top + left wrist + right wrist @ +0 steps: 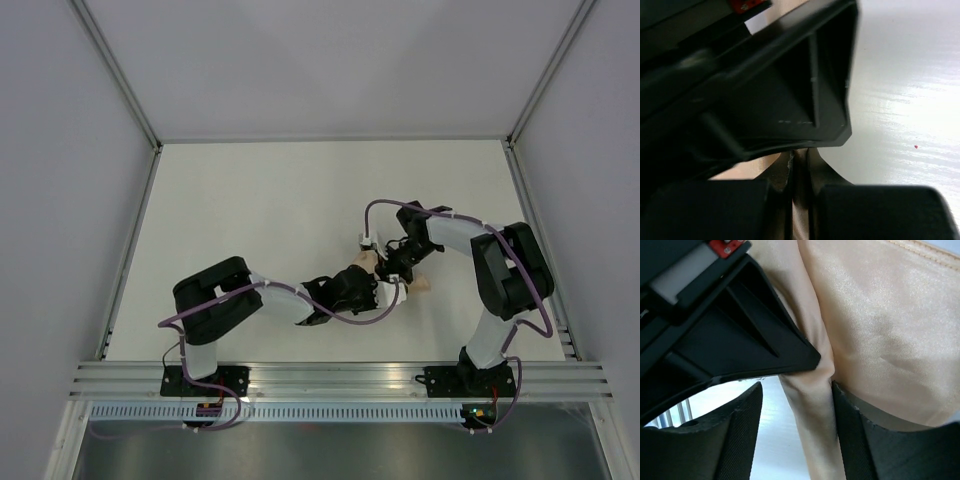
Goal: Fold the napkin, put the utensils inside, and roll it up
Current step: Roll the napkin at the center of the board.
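The peach-orange napkin [421, 283] is bunched small in the middle of the table [250, 200], mostly hidden under the two grippers that meet over it. My left gripper [362, 284] is shut on a thin fold of napkin [800, 200], pinched between its fingers [780, 175]. My right gripper [394, 266] is open. A rolled fold of napkin [812, 405] runs between its fingers, lying against the right finger [850, 440] with a gap to the left one. More napkin [880, 325] fills the right wrist view. The utensils are hidden.
The left gripper's black body [715, 335] crowds the right wrist view, and the right gripper's body [790, 95] crowds the left one. An aluminium rail [340, 378] runs along the near edge. White walls and frame posts [130, 250] bound the table.
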Controlling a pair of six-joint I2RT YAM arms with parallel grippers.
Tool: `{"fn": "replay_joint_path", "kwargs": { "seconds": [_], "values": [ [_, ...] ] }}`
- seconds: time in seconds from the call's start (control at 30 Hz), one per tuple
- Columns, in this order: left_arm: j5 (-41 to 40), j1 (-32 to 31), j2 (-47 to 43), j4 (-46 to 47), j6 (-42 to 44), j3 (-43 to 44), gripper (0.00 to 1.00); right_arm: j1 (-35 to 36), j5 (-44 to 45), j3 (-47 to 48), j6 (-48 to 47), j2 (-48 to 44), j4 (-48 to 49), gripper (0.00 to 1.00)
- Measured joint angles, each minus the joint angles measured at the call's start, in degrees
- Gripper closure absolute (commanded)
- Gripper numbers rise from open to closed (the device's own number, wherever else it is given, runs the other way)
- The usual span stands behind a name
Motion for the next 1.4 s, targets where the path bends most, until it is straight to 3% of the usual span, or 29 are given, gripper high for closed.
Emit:
{"fn": "replay_joint_path", "kwargs": {
  "seconds": [0.17, 0.47, 0.8, 0.9, 1.03, 1.13, 1.4],
  "values": [
    [5.57, 2.16, -0.24, 0.28, -3.87, 0.04, 0.98, -1.77, 2.4, -3.63, 2.6, -4.44, 4.68, 0.31],
    [18.64, 7.37, -0.66, -5.44, -8.9, 2.4, 0.98, -12.37, 2.82, -6.36, 6.1, -12.74, 10.91, 0.29],
    [35.41, 14.23, 3.39, -14.64, -14.47, 9.16, 0.98, -14.47, 2.25, -23.26, 8.2, -37.53, 20.46, 0.2],
    [40.24, 15.8, 5.95, -17.07, -16.11, 12.24, 0.98, -12.26, 4.07, -27.1, 7.98, -42.91, 22.97, 0.19],
    [45.62, 17.53, 8.7, -19.67, -17.86, 15.41, 0.98, -4.33, 8.79, -31.58, 8.11, -45.46, 28.41, 0.19],
    [48.68, 18.67, 10.25, -21.05, -19.06, 17.0, 0.98, 2.93, 13.05, -35.36, 8.26, -45.81, 32.54, 0.19],
    [54.01, 20.02, 13.16, -26.27, -20.04, 20.76, 0.98, 12.76, 22.1, -37.66, 9.14, -42.84, 41.0, 0.19]
  ]
}}
